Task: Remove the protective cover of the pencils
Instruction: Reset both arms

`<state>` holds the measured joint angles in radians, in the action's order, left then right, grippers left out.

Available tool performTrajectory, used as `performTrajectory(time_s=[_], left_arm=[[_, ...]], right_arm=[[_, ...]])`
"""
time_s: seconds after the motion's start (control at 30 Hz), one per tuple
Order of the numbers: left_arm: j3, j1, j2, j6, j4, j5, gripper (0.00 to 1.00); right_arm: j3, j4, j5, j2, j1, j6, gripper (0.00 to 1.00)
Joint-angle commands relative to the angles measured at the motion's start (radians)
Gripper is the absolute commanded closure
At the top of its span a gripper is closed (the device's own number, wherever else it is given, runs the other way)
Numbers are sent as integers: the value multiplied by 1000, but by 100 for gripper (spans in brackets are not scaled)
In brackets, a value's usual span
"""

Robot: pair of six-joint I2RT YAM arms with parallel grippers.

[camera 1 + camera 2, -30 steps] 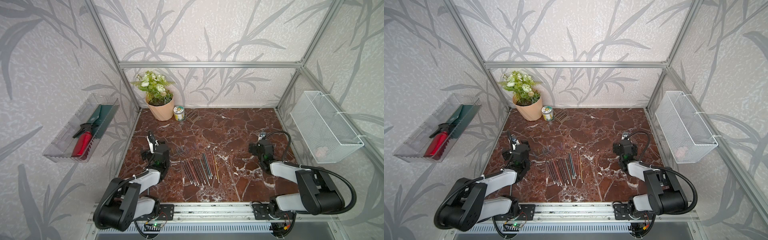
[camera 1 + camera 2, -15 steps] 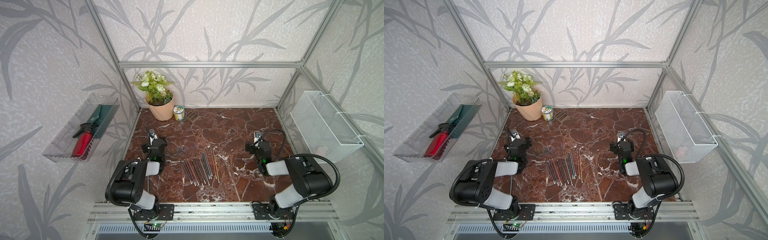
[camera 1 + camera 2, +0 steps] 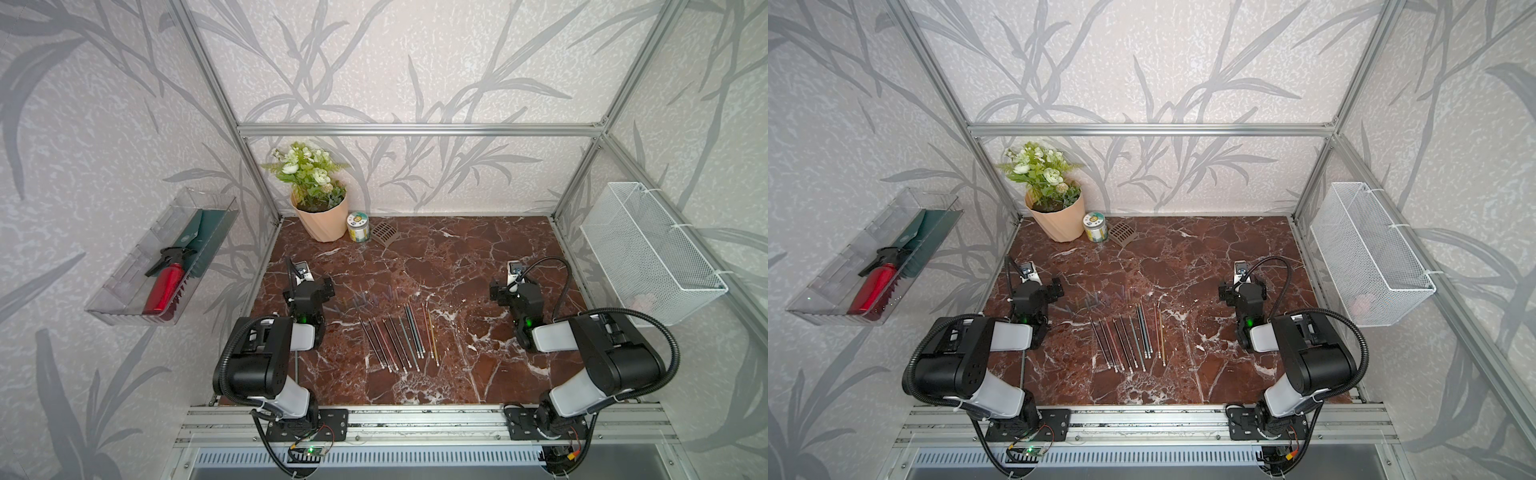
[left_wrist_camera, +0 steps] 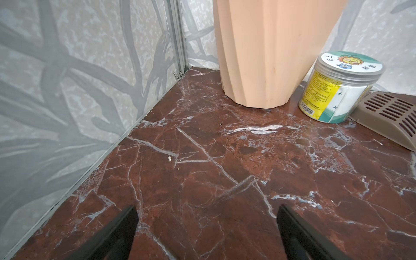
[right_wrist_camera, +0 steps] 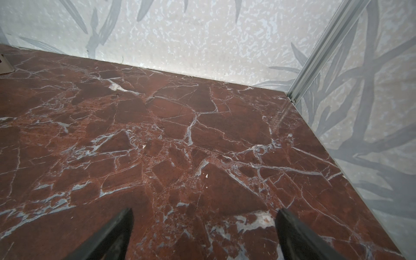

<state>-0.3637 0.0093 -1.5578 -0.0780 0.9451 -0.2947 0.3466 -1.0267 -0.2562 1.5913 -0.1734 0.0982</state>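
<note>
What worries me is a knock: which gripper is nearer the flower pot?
Left. The left gripper sits in front of the flower pot, apart; the right gripper is far across the table.

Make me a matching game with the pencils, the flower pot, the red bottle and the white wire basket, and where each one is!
Things:
1. pencils
2. flower pot
3. red bottle
4. wire basket

Places:
A. inside the clear tray
B. lying in a row mid-table
C. hanging on the right-hand wall
D. back corner, beside the small jar

Pairs: 1-B, 2-D, 3-A, 4-C
</note>
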Motion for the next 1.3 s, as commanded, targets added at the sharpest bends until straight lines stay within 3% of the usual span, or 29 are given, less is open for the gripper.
performTrajectory(time_s=[0.0, 0.4, 0.5, 0.53, 0.6, 0.67, 0.7, 0.8, 0.87, 0.93, 0.97, 1.07, 1.27], left_arm=[[12, -2, 0, 12, 33, 15, 1], [12, -2, -7, 17, 45, 16, 1], [11, -2, -7, 18, 44, 16, 1], [12, -1, -7, 17, 46, 15, 1], [8, -3, -6, 20, 40, 16, 1], [8, -3, -8, 21, 40, 15, 1], [8, -4, -8, 21, 41, 14, 1], [8, -5, -8, 21, 39, 14, 1], [6, -5, -8, 21, 37, 14, 1], [5, -5, -7, 21, 35, 14, 1], [5, -5, -7, 21, 38, 14, 1], [6, -4, -8, 21, 38, 15, 1], [8, -4, -8, 21, 38, 14, 1]], right_arm=[[-6, -43, -5, 10, -6, 2, 1], [-16, -56, -3, 9, -3, 2, 1], [-215, -365, 52, -5, -5, 10, 1], [-205, -308, 87, -43, 2, 15, 1], [-99, -257, 121, 35, 5, 37, 1], [44, 120, 57, -34, 10, -16, 1], [58, 204, 107, -65, 39, -33, 1], [-107, -243, 86, 26, 33, -11, 1], [-75, -196, 100, 23, 31, -8, 1], [50, 132, 119, -31, 40, -29, 1], [51, 168, 133, -50, 50, -38, 1], [5, -12, 122, 6, 43, -19, 1], [24, 38, 170, -2, 40, -4, 1]])
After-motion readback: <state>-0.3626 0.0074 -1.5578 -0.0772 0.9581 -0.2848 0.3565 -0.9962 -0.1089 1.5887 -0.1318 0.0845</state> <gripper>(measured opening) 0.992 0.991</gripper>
